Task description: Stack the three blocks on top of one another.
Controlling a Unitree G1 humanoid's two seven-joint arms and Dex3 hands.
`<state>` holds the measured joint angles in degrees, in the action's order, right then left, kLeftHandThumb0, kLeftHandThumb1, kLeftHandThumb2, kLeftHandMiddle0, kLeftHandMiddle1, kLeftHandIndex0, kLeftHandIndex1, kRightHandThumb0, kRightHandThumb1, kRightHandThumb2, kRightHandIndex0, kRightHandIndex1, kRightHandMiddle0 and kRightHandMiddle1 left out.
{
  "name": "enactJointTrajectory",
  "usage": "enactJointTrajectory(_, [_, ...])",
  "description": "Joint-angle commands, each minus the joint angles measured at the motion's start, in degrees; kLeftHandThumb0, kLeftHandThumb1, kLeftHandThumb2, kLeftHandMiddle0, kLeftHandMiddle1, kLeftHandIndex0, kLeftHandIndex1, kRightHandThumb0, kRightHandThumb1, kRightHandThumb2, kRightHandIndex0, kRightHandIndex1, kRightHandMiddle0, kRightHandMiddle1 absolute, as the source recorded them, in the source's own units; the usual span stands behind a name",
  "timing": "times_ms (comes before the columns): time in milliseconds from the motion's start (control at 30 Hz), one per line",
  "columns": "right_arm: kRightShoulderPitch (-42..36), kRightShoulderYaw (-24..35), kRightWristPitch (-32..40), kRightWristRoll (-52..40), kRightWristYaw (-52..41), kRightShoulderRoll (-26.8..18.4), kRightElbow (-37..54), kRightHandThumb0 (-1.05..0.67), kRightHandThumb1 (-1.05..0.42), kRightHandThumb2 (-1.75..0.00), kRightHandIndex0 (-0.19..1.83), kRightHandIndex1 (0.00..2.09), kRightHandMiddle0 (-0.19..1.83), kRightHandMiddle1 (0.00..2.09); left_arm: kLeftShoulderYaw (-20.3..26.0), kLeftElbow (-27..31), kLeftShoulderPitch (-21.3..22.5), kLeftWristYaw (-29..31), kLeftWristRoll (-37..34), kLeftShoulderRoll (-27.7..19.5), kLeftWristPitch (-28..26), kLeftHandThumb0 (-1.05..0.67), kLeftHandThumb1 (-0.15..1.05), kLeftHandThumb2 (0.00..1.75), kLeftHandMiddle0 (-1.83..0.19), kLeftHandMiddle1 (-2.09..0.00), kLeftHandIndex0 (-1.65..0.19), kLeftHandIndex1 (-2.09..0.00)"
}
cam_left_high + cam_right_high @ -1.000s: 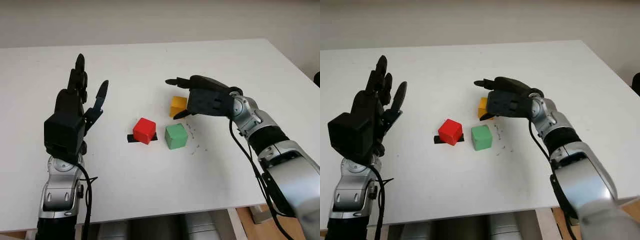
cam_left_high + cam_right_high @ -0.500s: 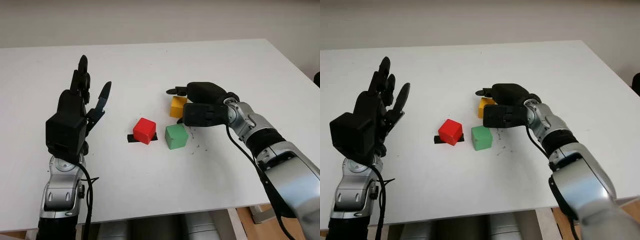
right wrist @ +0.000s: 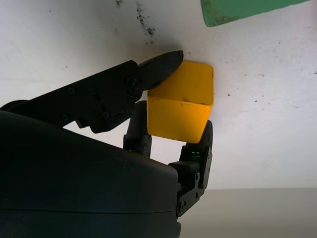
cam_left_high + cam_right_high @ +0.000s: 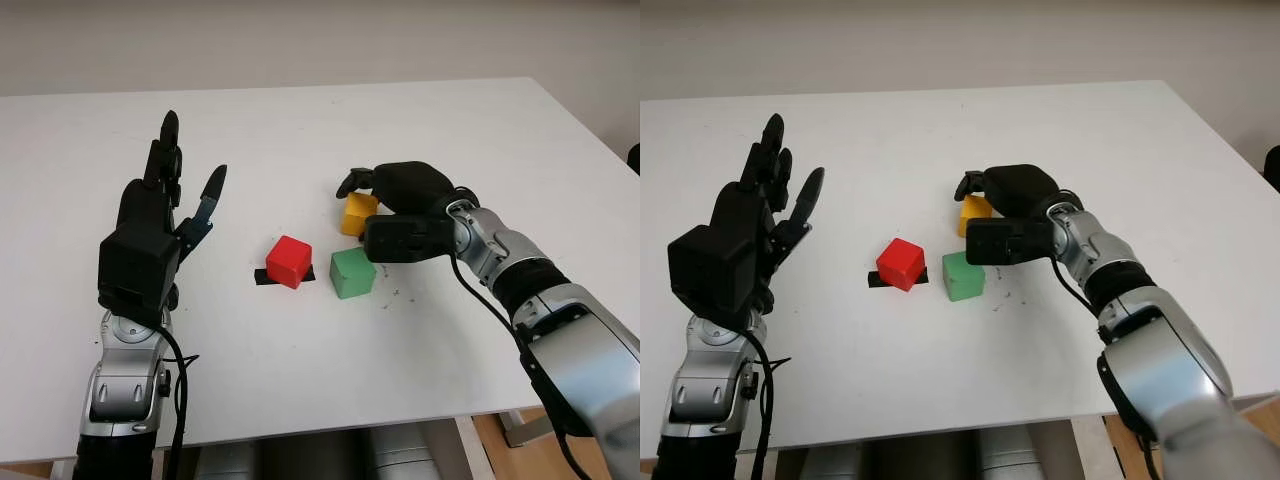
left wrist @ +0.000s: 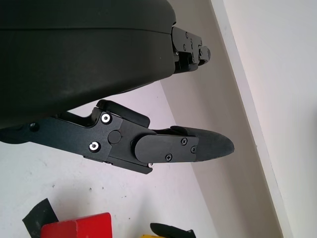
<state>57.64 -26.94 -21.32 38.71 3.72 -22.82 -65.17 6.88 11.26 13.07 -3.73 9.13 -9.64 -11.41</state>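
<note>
A: What's the left hand [image 4: 150,225] doing?
B: Raised, released, holding nothing; the red block [image 4: 289,261] and green block [image 4: 352,272] sit to its right.
A: And the right hand [image 4: 400,212]?
B: Its fingers [image 3: 148,74] are grasping the yellow block [image 3: 182,101] on the table [image 4: 300,130].

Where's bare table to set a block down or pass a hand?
Bare white table beyond the blocks, and in front of them. Crowded centre: red cube, green cube, yellow cube inside the right hand. Left hand open, raised left.
</note>
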Motion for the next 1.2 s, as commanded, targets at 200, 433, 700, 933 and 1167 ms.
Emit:
enactJointTrajectory(200, [0.8,2.3,-2.1,-2.7,2.1,-0.7,-1.0,-0.21,-0.99,-0.05,0.38,1.54,0.41,1.28,-0.3,0.7,0.6,0.6,0.3,-0.6,0.0,-0.60,1.05,0.37,-0.07,-0.06,-0.05,-0.06])
enactJointTrajectory(433, [1.5,8.5,-0.3,-11.0,-3.6,0.3,-1.5,-0.19,-1.00,-0.06,0.36,1.48,0.38,1.23,-0.4,0.6,0.6,0.9,0.0,-0.5,-0.1,-0.59,1.05,0.36,-0.06,-0.05,-0.04,-0.06])
enactJointTrajectory(700, [4.1,10.9,0.0,-14.5,-9.5,-0.1,-0.7,-0.21,-1.00,-0.05,0.39,1.32,0.34,1.31,-1.0,0.9,0.5,0.7,0.9,-0.5,-0.5,-0.59,1.05,0.35,-0.08,-0.06,-0.05,-0.06])
enactJointTrajectory(933, [7.3,9.6,-5.2,-13.5,-14.6,-1.6,0.8,-0.19,-1.00,-0.05,0.48,1.42,0.37,1.38,-1.1,0.9,0.5,0.2,1.6,-0.3,-1.0,-0.60,1.05,0.34,-0.08,-0.06,-0.05,-0.06])
enactJointTrajectory(1167, [8.7,11.4,-8.4,-16.9,-22.4,-1.6,5.1,-0.19,-1.00,-0.05,0.49,1.43,0.39,1.39,-0.9,1.1,0.4,-0.1,1.5,-0.1,-1.2,-0.59,1.05,0.35,-0.06,-0.05,-0.05,-0.06])
